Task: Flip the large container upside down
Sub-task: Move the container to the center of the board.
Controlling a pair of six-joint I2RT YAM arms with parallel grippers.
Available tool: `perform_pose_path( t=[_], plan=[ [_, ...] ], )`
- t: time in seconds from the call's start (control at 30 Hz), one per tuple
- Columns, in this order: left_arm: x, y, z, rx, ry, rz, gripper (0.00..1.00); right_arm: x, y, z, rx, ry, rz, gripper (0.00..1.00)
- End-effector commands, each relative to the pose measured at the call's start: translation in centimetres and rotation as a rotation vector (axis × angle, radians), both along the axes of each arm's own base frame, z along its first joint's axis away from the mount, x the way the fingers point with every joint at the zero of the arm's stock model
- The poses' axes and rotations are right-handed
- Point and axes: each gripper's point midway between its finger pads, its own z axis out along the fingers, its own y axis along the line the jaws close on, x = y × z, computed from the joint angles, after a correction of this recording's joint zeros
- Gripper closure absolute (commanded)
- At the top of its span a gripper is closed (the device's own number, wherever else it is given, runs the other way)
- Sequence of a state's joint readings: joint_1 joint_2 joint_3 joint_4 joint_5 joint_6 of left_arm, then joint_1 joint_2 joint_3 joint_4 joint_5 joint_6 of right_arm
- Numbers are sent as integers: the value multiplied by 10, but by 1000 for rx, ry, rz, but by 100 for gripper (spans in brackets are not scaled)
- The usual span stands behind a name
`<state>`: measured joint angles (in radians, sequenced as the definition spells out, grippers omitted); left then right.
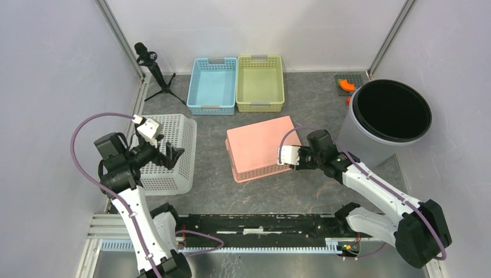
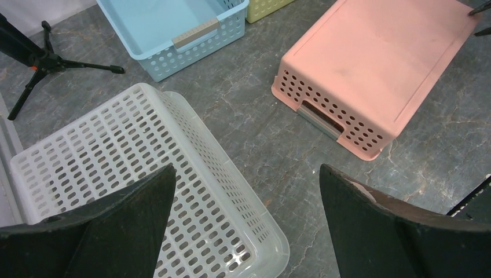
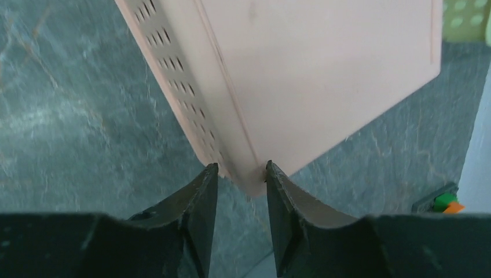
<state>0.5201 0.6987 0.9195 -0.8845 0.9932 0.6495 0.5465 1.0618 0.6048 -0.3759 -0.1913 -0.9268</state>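
The large pink container lies bottom up in the middle of the table, its perforated side wall toward me. My right gripper is at its near right corner. In the right wrist view the fingertips of the right gripper are opening at that corner of the pink container. My left gripper hovers open over the near right part of a white basket. Nothing sits between the left gripper's fingers, and the pink container shows at that view's upper right.
The white basket lies bottom up at the left. A blue basket and a green basket stand side by side at the back. A big grey bin with a black inside stands at the right. A small tripod is at the back left.
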Motion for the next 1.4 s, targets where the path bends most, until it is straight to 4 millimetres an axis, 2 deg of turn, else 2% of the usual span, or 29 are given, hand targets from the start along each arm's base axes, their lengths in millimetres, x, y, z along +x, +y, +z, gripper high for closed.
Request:
perform_pose_path(
  t=[0.0,0.07,0.13,0.2,0.27,0.4,0.5,0.6,0.67,0.77,0.87,1.07,1.2,1.37],
  plan=[
    [1,0,-3,-13,-9,19,0,-15,-29,6,-117,78,-25,54],
    [-2,-2,-9,-18,-2,21,0,-13,-18,30,-62,73,-13,46],
    [-4,-3,-11,-21,-3,23,0,-10,1,64,47,63,9,41],
    [-6,-5,-11,-32,-4,24,0,-12,28,100,152,27,71,34],
    [-5,-6,-10,-58,-13,39,0,-16,56,124,203,-24,126,31],
    [-8,-9,-13,-62,-35,41,0,-37,121,144,243,-64,259,29],
    [-8,-6,-20,-47,-28,61,0,-39,163,151,306,-35,274,28],
    [-7,-2,-23,-39,-21,84,0,-34,207,151,372,-39,224,28],
    [-5,2,-24,-36,-20,106,0,-28,228,149,412,-40,160,28],
    [-3,5,-26,-31,-19,124,0,-15,247,128,401,-34,23,28],
    [-2,7,-27,-30,-16,133,0,-2,252,104,376,-35,-82,27],
    [-1,9,-29,-29,-16,138,0,14,246,71,334,-64,-194,26],
    [-1,8,-29,-30,-15,138,0,13,241,45,287,-53,-200,26],
    [-2,8,-29,-24,-22,141,0,13,239,27,252,-38,-212,26]
  ],
)
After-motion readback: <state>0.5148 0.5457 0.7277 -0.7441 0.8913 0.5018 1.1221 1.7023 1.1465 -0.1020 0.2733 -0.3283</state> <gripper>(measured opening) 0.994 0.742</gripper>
